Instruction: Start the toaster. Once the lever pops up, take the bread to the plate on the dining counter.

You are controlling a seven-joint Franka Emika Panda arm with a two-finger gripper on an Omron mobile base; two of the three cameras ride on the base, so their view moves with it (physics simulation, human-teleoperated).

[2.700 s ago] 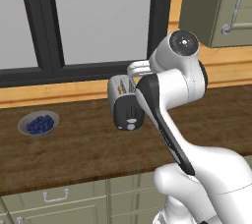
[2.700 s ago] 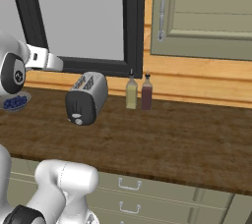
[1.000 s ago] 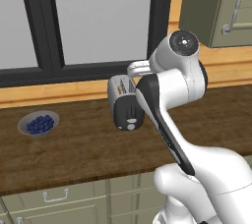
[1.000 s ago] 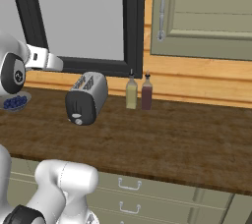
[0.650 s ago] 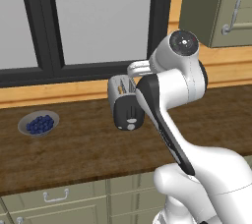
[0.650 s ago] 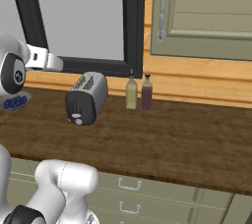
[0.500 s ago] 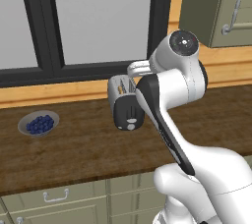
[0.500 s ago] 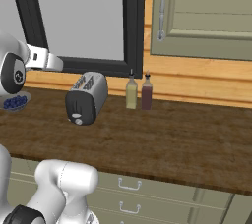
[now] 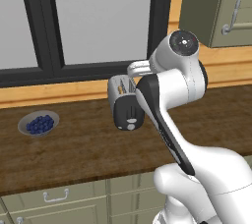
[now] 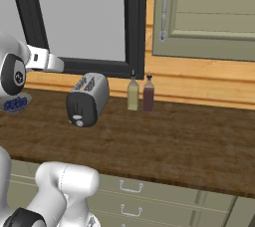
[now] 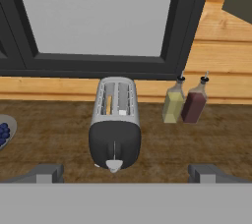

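Observation:
The silver toaster (image 11: pixel 115 125) with its black front panel stands on the wooden wall counter (image 9: pixel 74 152) below the window, front facing me. It also appears as the toaster (image 9: pixel 126 108) partly behind my arm, and the toaster (image 10: pixel 88 99) further left. A tan slice of bread (image 11: pixel 109 104) sits down in its left slot. My gripper (image 11: pixel 125 174) hovers above and in front of the toaster, open, fingertips (image 11: pixel 48 172) wide apart with nothing between them. The plate and the dining counter are out of view.
A grey bowl of blueberries (image 9: pixel 39 123) lies left of the toaster. Two bottles, one yellowish (image 10: pixel 132 95) and one dark red (image 10: pixel 148 95), stand just right of it against the wood wall. A wall cabinet (image 9: pixel 216 7) hangs at upper right; drawers run under the counter.

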